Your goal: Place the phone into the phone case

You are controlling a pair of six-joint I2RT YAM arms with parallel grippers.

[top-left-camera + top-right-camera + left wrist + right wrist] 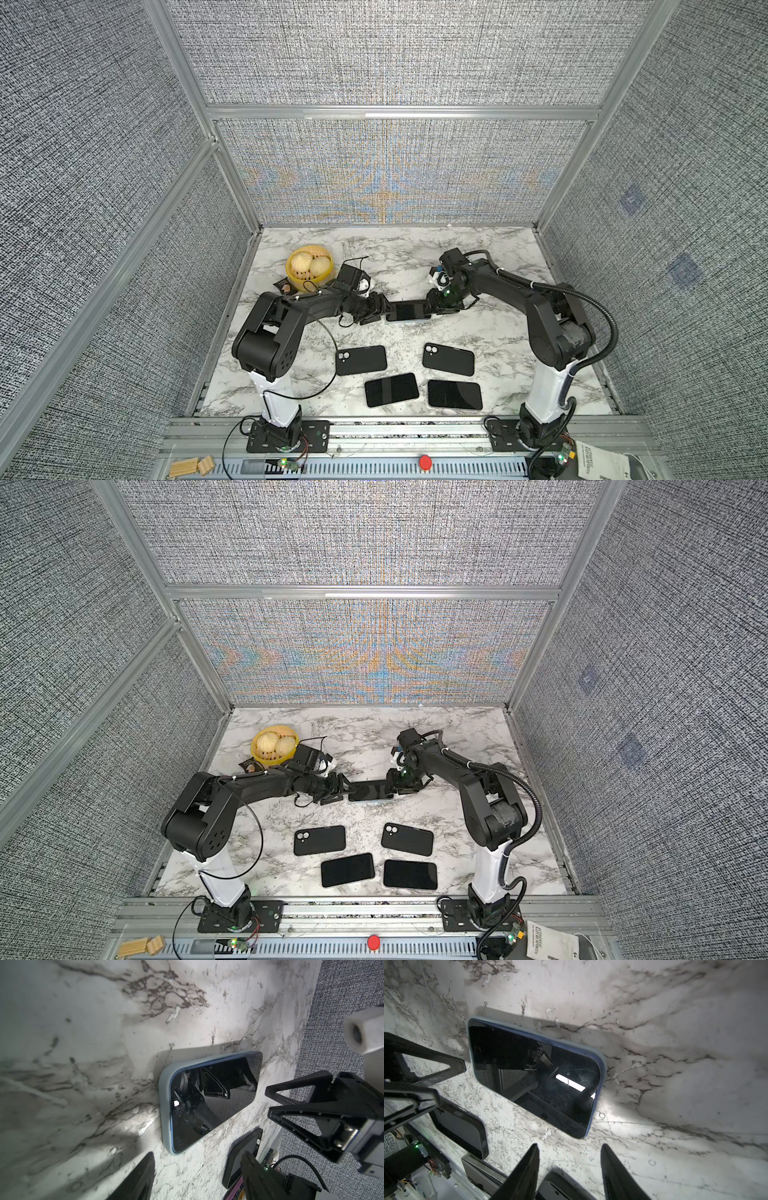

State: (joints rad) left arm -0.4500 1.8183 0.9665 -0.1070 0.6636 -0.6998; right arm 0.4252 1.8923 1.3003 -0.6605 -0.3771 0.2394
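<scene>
Marble table [374, 249] between grey cloth walls; at far left stands a yellow basket [309, 266] of buns, not my concern; my left pincer [380, 312] is well parted and holds nothing, just beside the left end of the phone [409, 311]; the phone lies screen up in the pale blue case [164, 1093], mid-table; my right pincer [430, 309] waits at the other end, partly open, also empty; I judge the seating step nearly finished; next I should press the edges down evenly, since one long side looks not fully in.
</scene>
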